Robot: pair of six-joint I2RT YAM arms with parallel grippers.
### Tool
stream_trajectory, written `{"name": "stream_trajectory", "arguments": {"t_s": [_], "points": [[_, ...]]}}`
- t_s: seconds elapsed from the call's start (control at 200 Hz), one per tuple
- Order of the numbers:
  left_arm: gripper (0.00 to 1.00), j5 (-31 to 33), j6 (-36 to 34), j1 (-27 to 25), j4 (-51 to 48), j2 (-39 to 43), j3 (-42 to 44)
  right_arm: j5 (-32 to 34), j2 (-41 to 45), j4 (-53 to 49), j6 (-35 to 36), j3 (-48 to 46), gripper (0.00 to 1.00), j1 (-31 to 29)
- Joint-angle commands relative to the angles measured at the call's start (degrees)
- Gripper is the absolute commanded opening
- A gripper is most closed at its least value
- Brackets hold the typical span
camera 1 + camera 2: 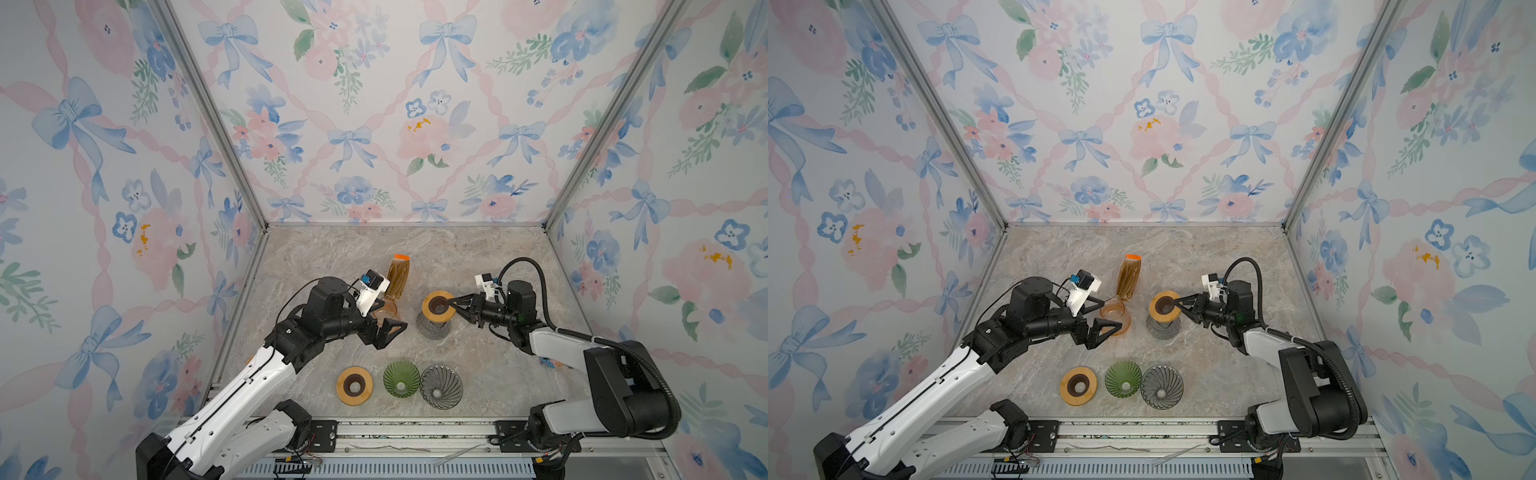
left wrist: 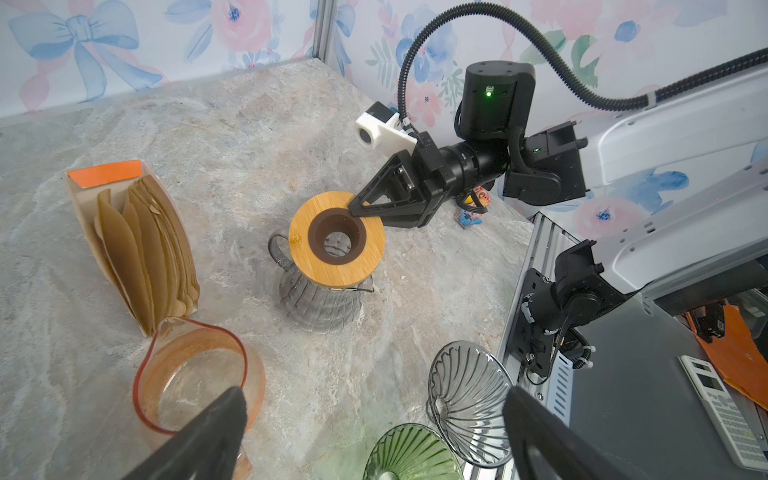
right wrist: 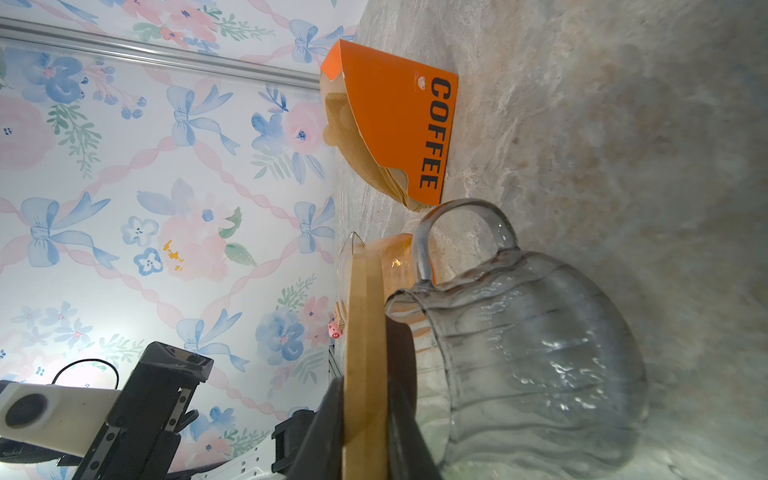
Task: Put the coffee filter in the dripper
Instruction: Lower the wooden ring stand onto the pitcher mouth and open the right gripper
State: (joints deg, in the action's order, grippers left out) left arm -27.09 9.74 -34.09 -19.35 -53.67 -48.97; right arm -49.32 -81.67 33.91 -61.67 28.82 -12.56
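Observation:
Brown paper coffee filters stand in an orange-fronted box (image 1: 400, 276) (image 1: 1129, 276) (image 2: 141, 245) (image 3: 395, 124) at mid-table. A green glass dripper (image 1: 401, 379) (image 2: 409, 453) and a grey glass dripper (image 1: 441, 386) (image 2: 469, 399) sit near the front edge. My right gripper (image 1: 453, 305) (image 1: 1177, 304) (image 3: 365, 415) is shut on the rim of a wooden ring (image 1: 436, 305) (image 2: 336, 239) (image 3: 363, 332) resting on a grey glass carafe (image 1: 433, 326) (image 3: 519, 353). My left gripper (image 1: 386, 318) (image 2: 374, 415) hangs open and empty beside an orange glass carafe (image 1: 1115, 318) (image 2: 195, 374).
A second wooden ring (image 1: 354, 385) (image 1: 1078, 385) lies left of the green dripper. The metal rail (image 1: 415, 432) runs along the front edge. Flowered walls close in the table on three sides.

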Motion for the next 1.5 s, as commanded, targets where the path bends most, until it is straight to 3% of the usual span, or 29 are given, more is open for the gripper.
{"name": "stream_trajectory", "arguments": {"t_s": [0.0, 0.68, 1.495], "points": [[0.98, -0.7, 0.8, 0.4, 1.0, 0.9, 0.7, -0.7, -0.3, -0.7, 1.7, -0.2, 0.19, -0.9], [0.98, -0.6, 0.8, 0.4, 0.9, 1.0, 0.6, 0.8, 0.6, -6.2, 4.8, 1.0, 0.26, -0.6], [0.98, -0.6, 0.9, 0.5, 1.0, 1.3, 0.8, 5.2, 4.5, -22.3, 13.3, 4.7, 0.35, -0.3]]}}
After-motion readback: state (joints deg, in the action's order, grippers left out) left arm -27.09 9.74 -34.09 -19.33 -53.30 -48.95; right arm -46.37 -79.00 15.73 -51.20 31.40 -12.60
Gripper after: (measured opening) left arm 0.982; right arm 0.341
